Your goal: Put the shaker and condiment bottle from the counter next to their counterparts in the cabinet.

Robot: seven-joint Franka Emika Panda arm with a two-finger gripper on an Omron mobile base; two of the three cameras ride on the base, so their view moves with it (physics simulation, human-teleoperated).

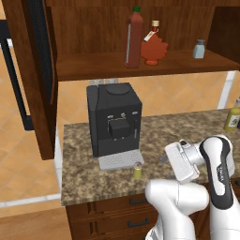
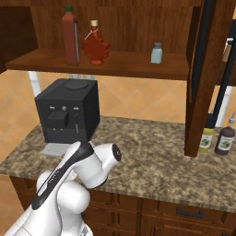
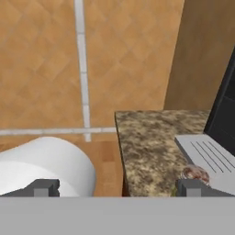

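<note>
The tiny yellow-green shaker (image 1: pixel 138 170) stands on the granite counter (image 1: pixel 89 173) just in front of the coffee machine's tray. My gripper (image 1: pixel 165 158) hovers to its right, low over the counter's front edge. In the hand view the gripper (image 3: pixel 117 188) is open with nothing between its fingertips, and the shaker's pale top (image 3: pixel 196 173) peeks out right behind one fingertip (image 3: pixel 190 187). The tall red condiment bottle (image 1: pixel 134 40) (image 2: pixel 70 37) stands on the cabinet shelf (image 1: pixel 93 65), touching or nearly touching the maple-leaf bottle (image 1: pixel 153 47) (image 2: pixel 96 46). The pale blue shaker (image 1: pixel 199 48) (image 2: pixel 156 53) stands further right.
A black coffee machine (image 1: pixel 115 119) (image 2: pixel 69 115) with a grey tray (image 3: pixel 206 156) sits on the counter's left part. The open cabinet door (image 1: pixel 33 79) hangs at the left. A yellowish bottle (image 2: pixel 206 138) and a dark bottle (image 2: pixel 226 138) stand at the counter's right.
</note>
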